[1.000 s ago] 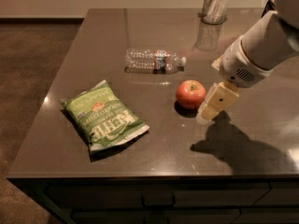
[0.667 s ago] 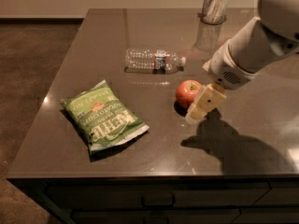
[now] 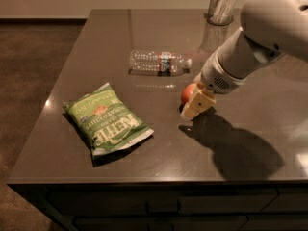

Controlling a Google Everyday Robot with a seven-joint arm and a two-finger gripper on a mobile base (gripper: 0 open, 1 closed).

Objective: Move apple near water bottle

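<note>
Since the gripper (image 3: 196,106) sits right against the apple (image 3: 187,93), which rests on the table (image 3: 115,32) near the cap end of the lying bottle (image 3: 156,63), and I cannot tell whether it is clamped, I would confirm a centred hold before any short, low carry.

Table (image 3: 110,32): water bottle (image 3: 159,63) (lying), apple (image 3: 188,93) at gripper (image 3: 196,106), chip bag (image 3: 108,121), cup (image 3: 222,6).
</note>
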